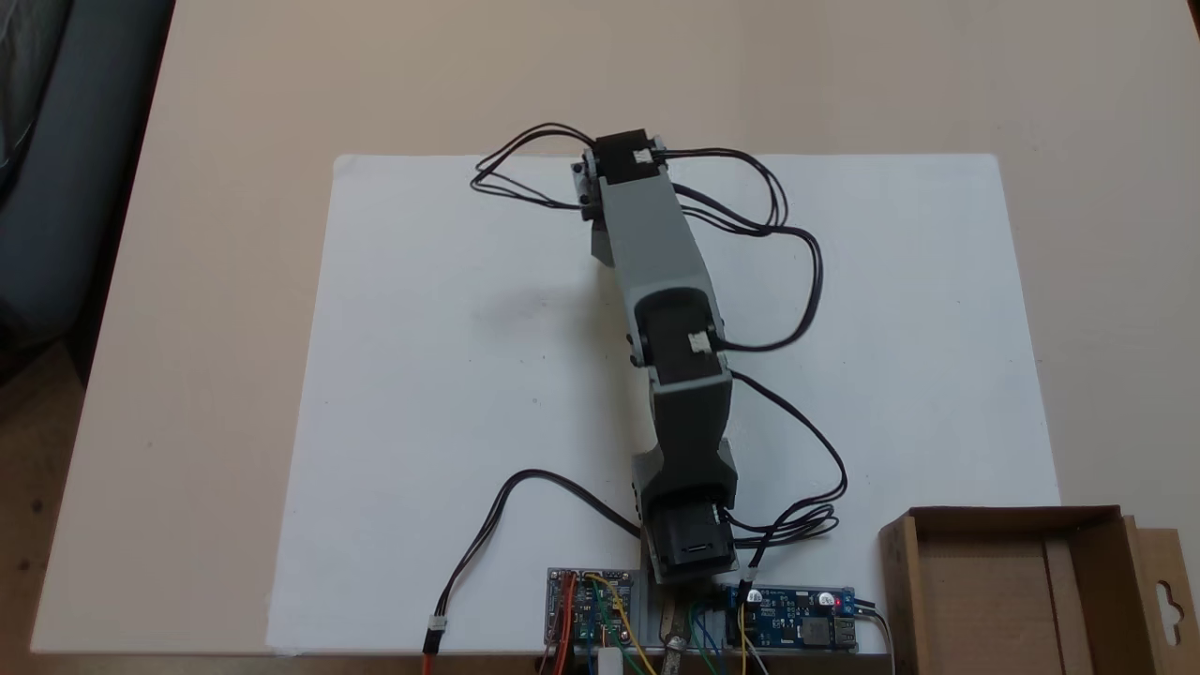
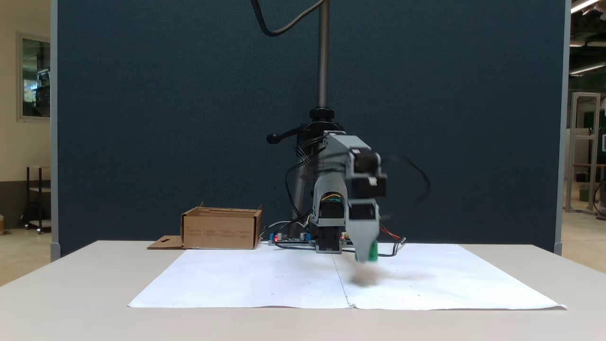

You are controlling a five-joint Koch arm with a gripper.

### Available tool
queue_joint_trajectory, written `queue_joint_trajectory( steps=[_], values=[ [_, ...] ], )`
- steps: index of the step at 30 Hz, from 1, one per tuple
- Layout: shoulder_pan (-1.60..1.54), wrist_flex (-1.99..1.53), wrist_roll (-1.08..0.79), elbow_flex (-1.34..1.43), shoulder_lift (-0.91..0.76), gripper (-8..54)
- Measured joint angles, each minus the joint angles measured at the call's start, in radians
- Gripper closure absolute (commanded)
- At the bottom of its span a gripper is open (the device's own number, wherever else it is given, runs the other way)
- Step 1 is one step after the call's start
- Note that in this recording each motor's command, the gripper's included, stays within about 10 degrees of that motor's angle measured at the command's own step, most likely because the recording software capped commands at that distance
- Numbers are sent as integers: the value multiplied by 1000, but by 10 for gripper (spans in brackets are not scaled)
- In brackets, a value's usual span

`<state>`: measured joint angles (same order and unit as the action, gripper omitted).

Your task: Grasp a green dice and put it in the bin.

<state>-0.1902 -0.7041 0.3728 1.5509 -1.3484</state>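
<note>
Blur smears my gripper (image 2: 368,255) in the fixed view from the table's front edge, so I cannot tell how my jaws stand. A patch of bright green shows at the tip: the dice (image 2: 373,252), up off the white paper (image 2: 265,284) with a soft shadow beneath it. Whether I am truly clamped on it, I cannot make out. My arm (image 2: 348,189) hides part of the circuit boards (image 2: 289,238) behind it. To the left in this view sits the cardboard box (image 2: 221,229), side-on, its inside hidden by its near wall, its flap (image 2: 165,242) lying flat on the table (image 2: 71,293).

From the fixed view above, my arm (image 1: 661,281) stretches out over the paper (image 1: 422,375), and its own body covers the gripper and the dice below. The box (image 1: 900,562) is cut off at the bottom right corner; what shows of its floor is bare cardboard. Black cables (image 1: 778,216) loop off my arm.
</note>
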Motion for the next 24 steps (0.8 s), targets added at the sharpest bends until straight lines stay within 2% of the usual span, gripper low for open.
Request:
queue_joint_trajectory(
  steps=[2, 4, 10, 16, 24],
  values=[
    [80, -112, -78, -28, -109, 339],
    [129, -181, -124, -109, -133, 339],
    [420, -353, -255, -330, -135, 339],
    [653, -586, -295, -635, -133, 339],
    [1106, -655, -388, -798, -106, 339]
  ],
)
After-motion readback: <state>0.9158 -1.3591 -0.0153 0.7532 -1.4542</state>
